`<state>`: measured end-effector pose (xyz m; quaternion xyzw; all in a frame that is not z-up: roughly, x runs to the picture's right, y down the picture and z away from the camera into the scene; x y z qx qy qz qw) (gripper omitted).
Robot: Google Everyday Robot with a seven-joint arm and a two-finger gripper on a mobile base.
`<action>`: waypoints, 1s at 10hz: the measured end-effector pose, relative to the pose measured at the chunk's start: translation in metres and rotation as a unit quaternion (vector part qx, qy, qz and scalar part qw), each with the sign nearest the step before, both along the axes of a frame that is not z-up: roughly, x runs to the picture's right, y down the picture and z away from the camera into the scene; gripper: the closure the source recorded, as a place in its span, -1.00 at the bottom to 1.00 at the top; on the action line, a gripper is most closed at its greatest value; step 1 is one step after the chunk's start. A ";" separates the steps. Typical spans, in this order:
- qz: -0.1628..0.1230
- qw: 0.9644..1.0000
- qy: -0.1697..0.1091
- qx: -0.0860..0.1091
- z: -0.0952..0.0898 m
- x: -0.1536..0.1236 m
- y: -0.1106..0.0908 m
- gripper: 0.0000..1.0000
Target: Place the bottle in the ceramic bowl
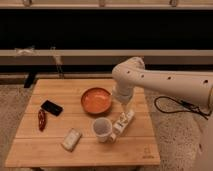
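The ceramic bowl (96, 100) is orange-brown, round and shallow, and sits at the middle of the wooden table (50, 90). The slim whitish bottle (120, 128) lies tilted on the table, right of a white paper cup (102, 129) and in front and to the right of the bowl. My gripper (124, 119) hangs from the white arm straight down over the bottle's upper end, well above it. The gripper hides part of the bottle.
A black phone (51, 107) and a red object (41, 120) lie at the table's left. A flat pale packet (71, 139) lies near the front edge. A dark cable (170, 102) runs across the floor to the right of the table.
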<state>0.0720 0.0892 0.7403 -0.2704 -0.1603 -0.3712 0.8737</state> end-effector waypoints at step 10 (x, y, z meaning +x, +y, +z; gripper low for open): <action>0.001 1.000 -0.003 -0.014 0.017 0.006 0.022 -0.36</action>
